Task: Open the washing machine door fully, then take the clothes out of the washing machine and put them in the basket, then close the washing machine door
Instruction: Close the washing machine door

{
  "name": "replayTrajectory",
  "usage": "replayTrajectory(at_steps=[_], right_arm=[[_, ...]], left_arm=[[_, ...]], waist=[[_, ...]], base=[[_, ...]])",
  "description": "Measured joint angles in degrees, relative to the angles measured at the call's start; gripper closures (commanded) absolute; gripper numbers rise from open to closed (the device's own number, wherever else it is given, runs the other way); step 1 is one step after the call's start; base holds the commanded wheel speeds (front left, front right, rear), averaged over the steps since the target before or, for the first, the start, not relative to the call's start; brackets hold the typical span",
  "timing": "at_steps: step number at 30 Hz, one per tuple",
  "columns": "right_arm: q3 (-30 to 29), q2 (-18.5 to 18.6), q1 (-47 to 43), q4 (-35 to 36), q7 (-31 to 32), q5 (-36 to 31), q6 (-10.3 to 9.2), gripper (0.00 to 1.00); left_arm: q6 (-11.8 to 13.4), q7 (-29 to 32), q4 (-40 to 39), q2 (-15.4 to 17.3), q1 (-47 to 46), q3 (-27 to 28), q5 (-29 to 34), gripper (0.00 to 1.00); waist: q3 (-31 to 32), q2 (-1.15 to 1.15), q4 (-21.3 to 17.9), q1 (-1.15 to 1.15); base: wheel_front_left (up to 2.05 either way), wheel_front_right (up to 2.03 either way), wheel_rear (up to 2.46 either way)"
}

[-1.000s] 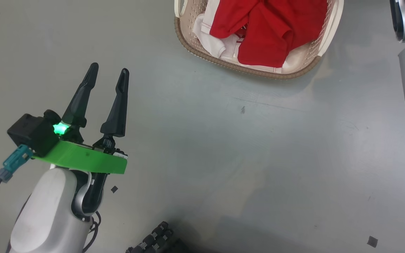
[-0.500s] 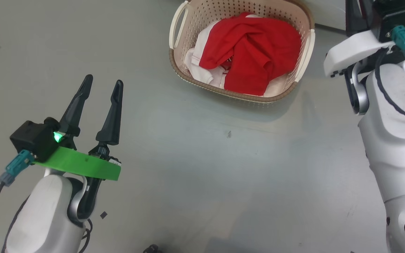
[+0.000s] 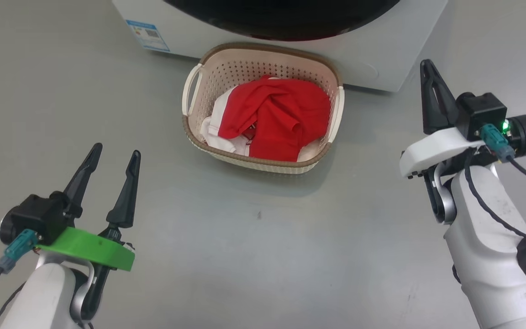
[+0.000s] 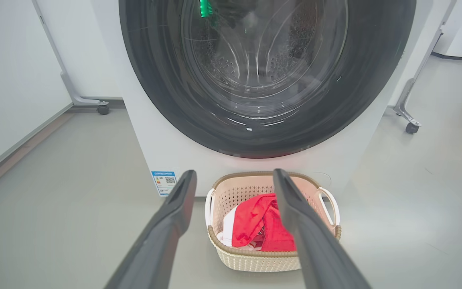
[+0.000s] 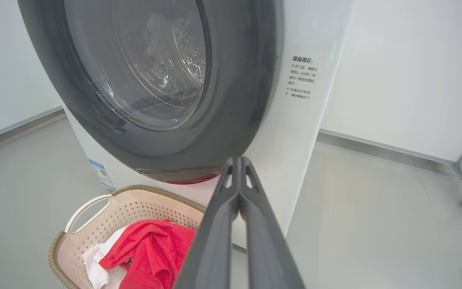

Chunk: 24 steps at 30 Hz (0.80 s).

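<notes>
The washing machine (image 4: 146, 152) stood white and wide in front of me, with its small blue sticker (image 3: 147, 34) low on the front panel. The washing machine door (image 4: 267, 72) lay flat against that front, as far as I could judge from both wrist views, and through the glass I saw the steel drum with no cloth in it. So I believe the closing was done, or very nearly.

The basket (image 3: 263, 64) sat on the floor just before the machine, under the door. I think it was put there so that each garment needed only a short way down. The clothes (image 3: 276, 119) were inside it, a red piece crumpled on top and white fabric under it at the left side.

My left gripper (image 3: 116, 150) hovered low, well apart from the basket, its fingers spread wide and holding nothing, because nothing remained to take. My right gripper (image 3: 426, 66) was at the other side, fingers pressed together and empty. Such a narrow closed tip is good for pushing a door, in my opinion.
</notes>
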<state>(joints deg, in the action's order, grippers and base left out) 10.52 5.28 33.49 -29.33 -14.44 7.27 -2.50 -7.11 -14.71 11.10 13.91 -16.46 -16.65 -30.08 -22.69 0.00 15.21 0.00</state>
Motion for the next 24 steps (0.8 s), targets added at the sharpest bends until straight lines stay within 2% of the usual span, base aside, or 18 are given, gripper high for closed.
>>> replayTrajectory(at_steps=[11, 24], right_arm=[[-1.9, -0.9, -14.8, 6.0, 0.0, 2.9, -0.01, 1.00], [-3.7, -1.5, -27.2, 12.8, 0.0, 3.8, 0.08, 1.00]], left_arm=[[0.0, 0.0, 0.9, 0.1, 7.4, 2.5, 1.2, 0.00], [0.0, 0.0, 1.0, -2.2, 13.9, 5.8, 3.0, 0.00]], waist=[[8.4, 0.00, -6.1, 0.00], [17.0, 0.00, -11.5, 0.00]], base=[[0.00, 0.00, 0.00], [0.00, 0.00, 0.00]])
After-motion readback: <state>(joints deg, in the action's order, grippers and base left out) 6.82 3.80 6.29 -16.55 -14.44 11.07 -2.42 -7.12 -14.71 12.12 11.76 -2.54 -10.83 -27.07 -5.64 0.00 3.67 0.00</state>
